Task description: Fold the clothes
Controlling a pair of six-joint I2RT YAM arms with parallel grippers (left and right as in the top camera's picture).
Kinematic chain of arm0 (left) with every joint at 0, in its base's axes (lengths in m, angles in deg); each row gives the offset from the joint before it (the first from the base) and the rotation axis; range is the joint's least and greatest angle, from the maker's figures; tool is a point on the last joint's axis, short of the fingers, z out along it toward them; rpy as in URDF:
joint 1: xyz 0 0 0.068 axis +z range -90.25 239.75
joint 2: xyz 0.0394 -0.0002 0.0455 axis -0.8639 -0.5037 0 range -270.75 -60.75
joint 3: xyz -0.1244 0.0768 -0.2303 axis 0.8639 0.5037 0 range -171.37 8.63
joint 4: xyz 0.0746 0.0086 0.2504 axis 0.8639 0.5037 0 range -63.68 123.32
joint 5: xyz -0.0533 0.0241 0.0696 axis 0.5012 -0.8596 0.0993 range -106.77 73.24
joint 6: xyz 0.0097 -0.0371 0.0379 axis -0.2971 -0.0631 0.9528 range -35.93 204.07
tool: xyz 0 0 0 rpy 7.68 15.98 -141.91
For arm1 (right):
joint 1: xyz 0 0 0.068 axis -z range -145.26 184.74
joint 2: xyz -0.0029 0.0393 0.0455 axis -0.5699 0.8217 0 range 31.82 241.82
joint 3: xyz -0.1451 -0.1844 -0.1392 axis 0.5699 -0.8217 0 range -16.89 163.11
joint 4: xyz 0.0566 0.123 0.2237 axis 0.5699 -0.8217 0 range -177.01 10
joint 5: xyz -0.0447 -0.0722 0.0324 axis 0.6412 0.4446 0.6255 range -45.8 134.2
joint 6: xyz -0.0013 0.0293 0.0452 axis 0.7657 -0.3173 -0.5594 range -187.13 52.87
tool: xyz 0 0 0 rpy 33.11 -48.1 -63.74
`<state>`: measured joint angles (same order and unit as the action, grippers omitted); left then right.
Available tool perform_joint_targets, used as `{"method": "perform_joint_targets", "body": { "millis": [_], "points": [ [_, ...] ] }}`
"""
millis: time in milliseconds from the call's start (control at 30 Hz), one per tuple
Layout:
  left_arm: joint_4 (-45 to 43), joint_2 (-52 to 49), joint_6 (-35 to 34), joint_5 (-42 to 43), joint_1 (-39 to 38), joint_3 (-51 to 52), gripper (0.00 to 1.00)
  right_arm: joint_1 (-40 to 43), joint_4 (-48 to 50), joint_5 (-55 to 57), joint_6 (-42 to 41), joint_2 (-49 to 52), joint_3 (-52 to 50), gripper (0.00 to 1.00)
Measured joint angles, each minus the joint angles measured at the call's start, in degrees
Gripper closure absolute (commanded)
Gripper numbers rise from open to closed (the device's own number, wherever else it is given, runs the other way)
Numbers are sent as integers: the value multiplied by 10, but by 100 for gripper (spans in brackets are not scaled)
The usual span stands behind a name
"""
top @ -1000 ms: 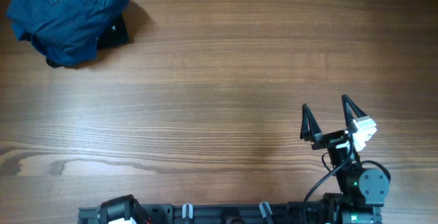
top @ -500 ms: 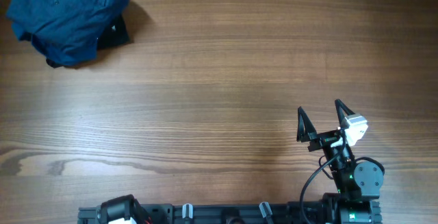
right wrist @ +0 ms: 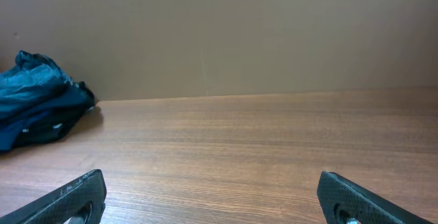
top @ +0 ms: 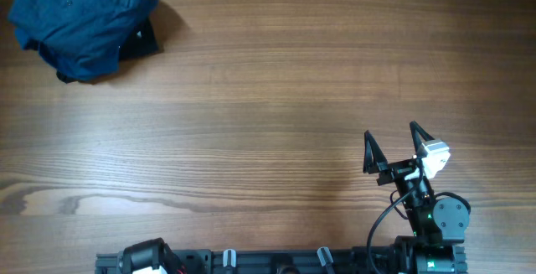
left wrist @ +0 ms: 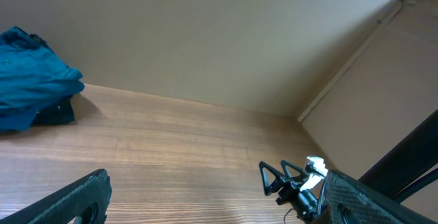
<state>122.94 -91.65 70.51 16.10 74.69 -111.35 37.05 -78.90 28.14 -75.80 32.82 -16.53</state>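
Note:
The clothes (top: 79,23) lie in a crumpled blue heap at the table's far left corner, with a dark piece sticking out on the heap's right side. They also show in the left wrist view (left wrist: 31,80) and the right wrist view (right wrist: 37,104). My right gripper (top: 391,133) stands open near the front right, far from the heap, with nothing between its fingers (right wrist: 212,183). My left gripper (left wrist: 216,183) is open and empty too, high at the front left. Overhead shows only part of the left arm (top: 144,259) at the bottom edge.
Bare wooden tabletop (top: 268,98) stretches between the heap and both grippers. A beige back wall (left wrist: 205,39) and a beige side panel (left wrist: 383,94) on the right bound the table. The right gripper (left wrist: 274,166) shows in the left wrist view.
The right gripper has shifted slightly to the left in the overhead view, then held still. The clothes have not moved.

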Motion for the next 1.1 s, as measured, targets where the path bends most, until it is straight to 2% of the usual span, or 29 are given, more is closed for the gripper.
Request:
{"method": "perform_joint_targets", "body": {
  "millis": [733,867,933,1033,1100],
  "points": [
    [-1,0,0,0,2,19,0,0,0,0,0,0,0,0],
    [-8,0,0,0,4,104,0,0,0,0,0,0,0,0],
    [-46,8,0,0,4,167,0,0,0,0,0,0,0,0],
    [-143,35,0,5,4,280,0,0,0,0,0,0,0,0],
    [-242,67,0,21,3,383,0,0,0,0,0,0,0,0]
  ]
}}
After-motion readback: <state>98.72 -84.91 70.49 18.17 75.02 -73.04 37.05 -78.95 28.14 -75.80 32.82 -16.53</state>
